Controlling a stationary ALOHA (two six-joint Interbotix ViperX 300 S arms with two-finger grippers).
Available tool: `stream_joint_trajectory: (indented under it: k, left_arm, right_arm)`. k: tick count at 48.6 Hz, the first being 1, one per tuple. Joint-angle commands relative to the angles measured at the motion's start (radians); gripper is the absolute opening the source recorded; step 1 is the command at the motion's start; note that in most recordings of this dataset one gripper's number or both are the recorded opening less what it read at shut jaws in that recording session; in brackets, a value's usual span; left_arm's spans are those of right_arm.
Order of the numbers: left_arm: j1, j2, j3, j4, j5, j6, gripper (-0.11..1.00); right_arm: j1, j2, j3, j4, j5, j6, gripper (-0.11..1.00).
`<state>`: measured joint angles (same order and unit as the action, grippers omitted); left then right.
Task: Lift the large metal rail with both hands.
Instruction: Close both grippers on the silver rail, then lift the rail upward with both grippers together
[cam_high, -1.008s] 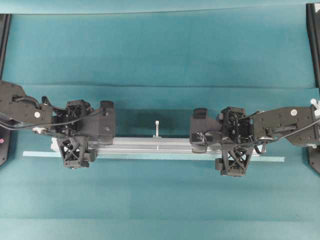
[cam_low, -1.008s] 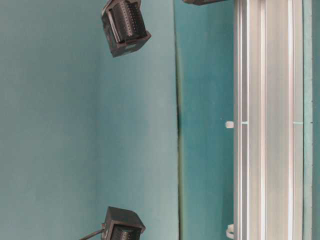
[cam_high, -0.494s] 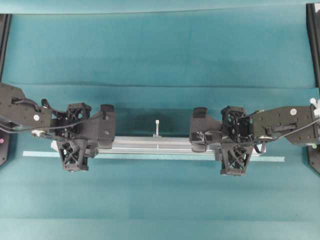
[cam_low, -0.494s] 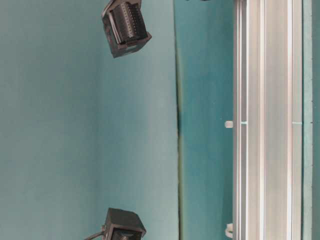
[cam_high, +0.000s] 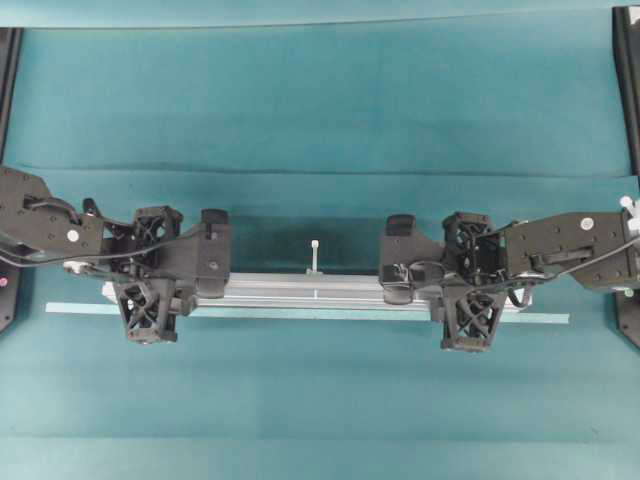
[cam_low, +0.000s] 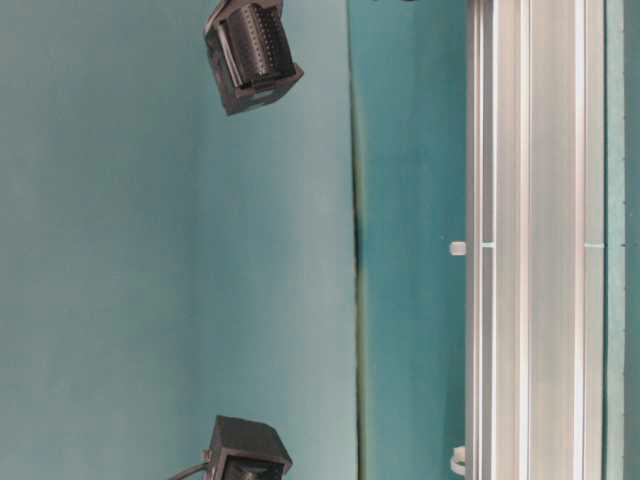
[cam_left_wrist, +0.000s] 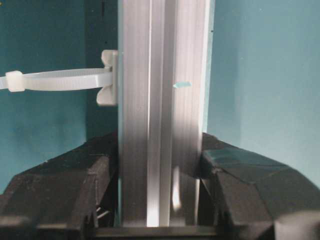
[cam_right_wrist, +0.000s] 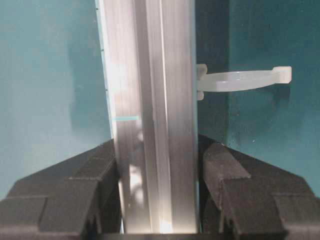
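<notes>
The large metal rail (cam_high: 315, 290) is a long silver grooved bar lying left to right across the teal table, with a white peg (cam_high: 315, 255) standing out from its far edge. My left gripper (cam_high: 150, 288) is shut on the rail near its left end. In the left wrist view both black fingers (cam_left_wrist: 250, 180) press the rail's (cam_left_wrist: 160, 100) sides. My right gripper (cam_high: 470, 292) is shut on the rail towards its right end. In the right wrist view its fingers (cam_right_wrist: 65, 190) clamp the rail (cam_right_wrist: 150, 100) the same way.
A thin pale tape strip (cam_high: 80, 308) runs along the table just in front of the rail and past both its ends. White zip-tie pegs (cam_left_wrist: 60, 80) (cam_right_wrist: 240, 79) stick out sideways from the rail. Black frame posts (cam_high: 628, 80) stand at the table's sides.
Both grippers have closed from wide open onto the rail's sides. Since half a second ago nothing has visibly moved.
</notes>
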<state>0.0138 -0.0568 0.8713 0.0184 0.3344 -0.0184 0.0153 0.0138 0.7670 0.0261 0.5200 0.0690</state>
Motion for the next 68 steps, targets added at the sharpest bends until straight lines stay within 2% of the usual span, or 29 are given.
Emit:
stream_joint_trajectory:
  k: [1,11,17,25,42,51,68]
  left_arm:
    - [0.002,-0.008,-0.018,0.003,-0.017,-0.014,0.37]
    - [-0.002,-0.043,-0.026,0.003,-0.002,-0.067,0.37]
    - [-0.003,-0.094,-0.041,0.003,0.052,-0.074,0.37]
    - [-0.011,-0.176,-0.075,0.003,0.126,-0.074,0.37]
    - [-0.015,-0.299,-0.155,0.003,0.285,-0.072,0.37]
    - [-0.015,-0.333,-0.204,0.003,0.348,-0.074,0.37]
    - [-0.015,-0.359,-0.313,0.003,0.486,-0.074,0.37]
  right_arm:
    - [0.002,0.009,-0.005,0.003,0.000,-0.003,0.39]
    - [0.002,-0.021,-0.029,0.009,0.035,0.000,0.39]
    - [-0.002,-0.054,-0.061,0.026,0.100,0.000,0.39]
    - [-0.003,-0.101,-0.121,0.029,0.229,0.003,0.39]
    - [-0.003,-0.187,-0.244,0.031,0.410,0.018,0.39]
    - [-0.005,-0.216,-0.311,0.031,0.499,0.060,0.39]
    - [-0.005,-0.247,-0.422,0.031,0.643,0.084,0.39]
